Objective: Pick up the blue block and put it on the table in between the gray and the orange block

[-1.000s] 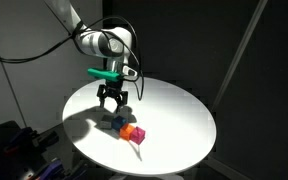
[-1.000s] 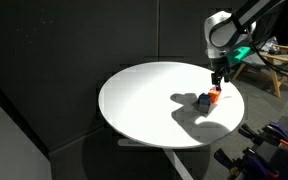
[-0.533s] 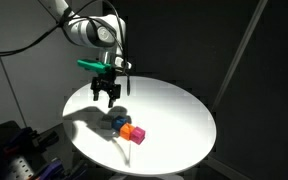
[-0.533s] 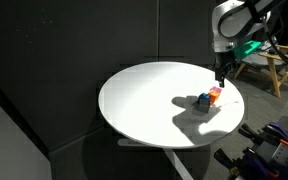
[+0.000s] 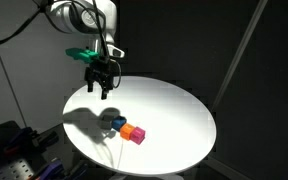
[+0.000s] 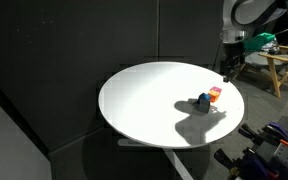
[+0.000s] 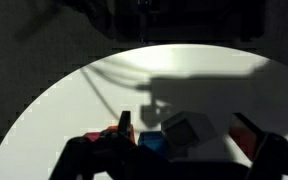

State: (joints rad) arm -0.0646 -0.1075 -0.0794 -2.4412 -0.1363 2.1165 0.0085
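Observation:
The blue block (image 7: 152, 144) lies on the round white table (image 5: 174, 110), touching the gray block (image 7: 189, 129) on one side and the orange block (image 7: 106, 136) on the other. In both exterior views the blocks form a small cluster: blue (image 5: 119, 123), orange (image 5: 129, 131); blue with gray (image 6: 202, 101), orange (image 6: 214, 92). My gripper (image 5: 101, 88) is open and empty, raised well above the table and off to the side of the cluster. It also shows in an exterior view (image 6: 227, 70). In the wrist view its fingers (image 7: 184, 124) frame the blocks from above.
A pink block (image 5: 139, 136) sits next to the orange one. The table's edge (image 6: 174, 146) is near the cluster. Dark curtains surround the table. Equipment stands at the lower left (image 5: 14, 150) and a wooden frame at the right (image 6: 279, 70).
My open gripper has lifted up and away from the block cluster, toward the table's edge. The blocks have stayed in place.

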